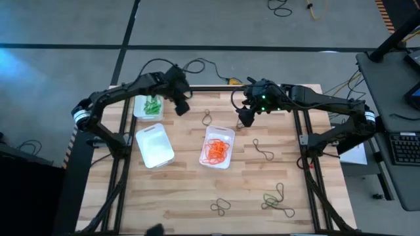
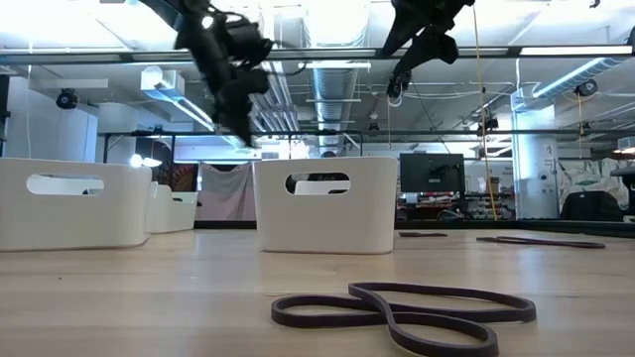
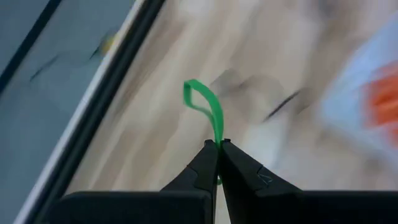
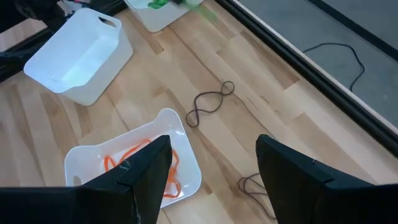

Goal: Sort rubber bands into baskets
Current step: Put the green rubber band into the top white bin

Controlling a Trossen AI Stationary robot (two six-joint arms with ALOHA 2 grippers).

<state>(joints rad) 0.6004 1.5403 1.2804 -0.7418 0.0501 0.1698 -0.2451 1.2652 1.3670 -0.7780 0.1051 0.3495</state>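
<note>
My left gripper [image 1: 182,109] hangs above the table's far part, between the basket of green bands [image 1: 150,106] and a dark band [image 1: 207,118], shut on a green rubber band [image 3: 205,102]. My right gripper [image 1: 245,120] is open and empty, raised above the far right corner of the basket of orange bands [image 1: 217,147]; its fingers [image 4: 149,171] show wide apart. An empty basket [image 1: 154,145] stands at the left. Dark bands [image 1: 263,150] lie on the wood. My left gripper pinches the green band between its two fingertips [image 3: 219,149], at one end of the loop [image 3: 218,135]. The rest of the loop stands out beyond the fingertips, lifted clear of the table.
Dark bands and a green one [image 1: 270,199] lie near the table's near edge, with another dark band [image 1: 221,208] beside them. A dark band [image 2: 407,309] lies close to the low camera. Black frame rails [image 1: 121,141] run along both table sides.
</note>
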